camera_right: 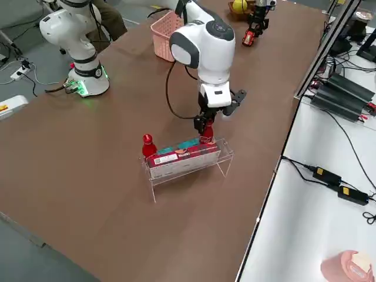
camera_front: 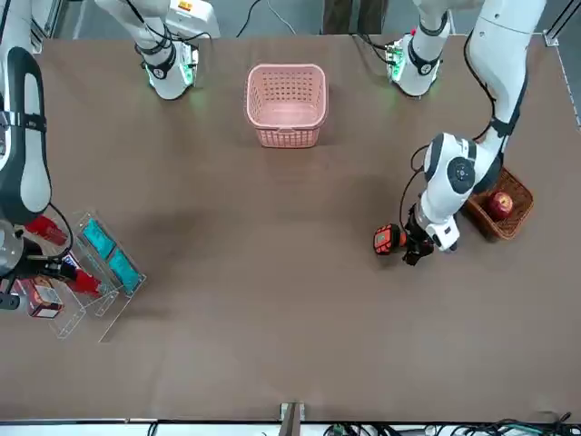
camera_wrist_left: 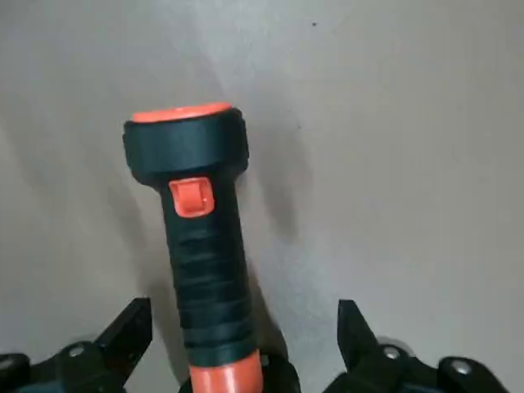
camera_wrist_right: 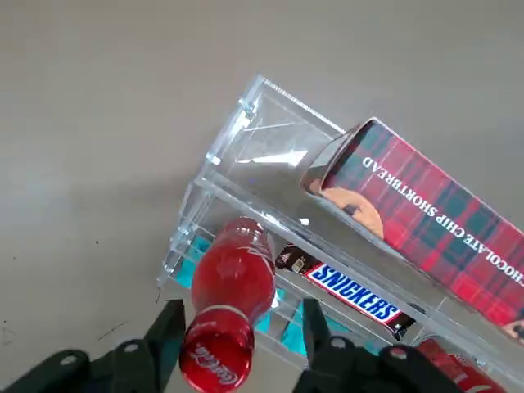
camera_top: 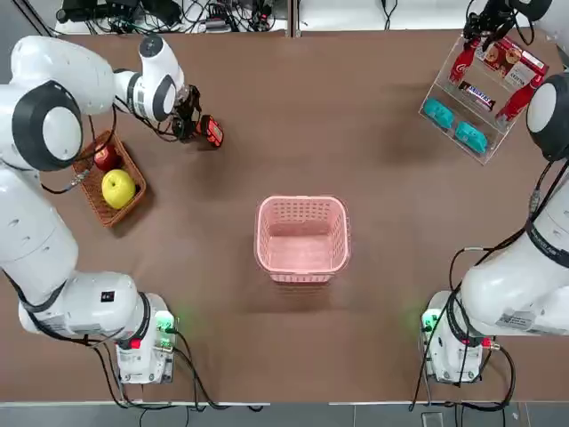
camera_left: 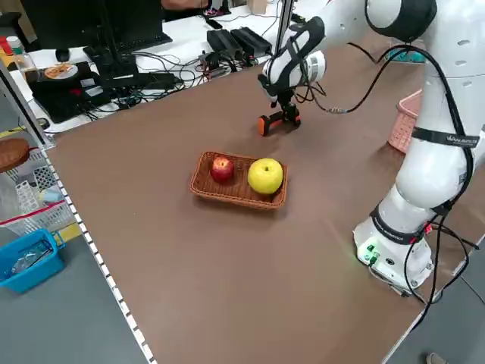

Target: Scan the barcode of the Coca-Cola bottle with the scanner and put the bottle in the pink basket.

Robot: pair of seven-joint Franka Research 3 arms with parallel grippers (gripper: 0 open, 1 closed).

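Your right gripper (camera_wrist_right: 237, 344) has its fingers part-closed around the upright Coca-Cola bottle (camera_wrist_right: 229, 307) by the tabletop's far right corner, not yet clamped.

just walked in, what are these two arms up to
The left hand, open, hovers over the scanner lying on the table near the fruit basket. The right hand straddles a Coca-Cola bottle in the clear rack, not yet gripping. The pink basket holds nothing yet.
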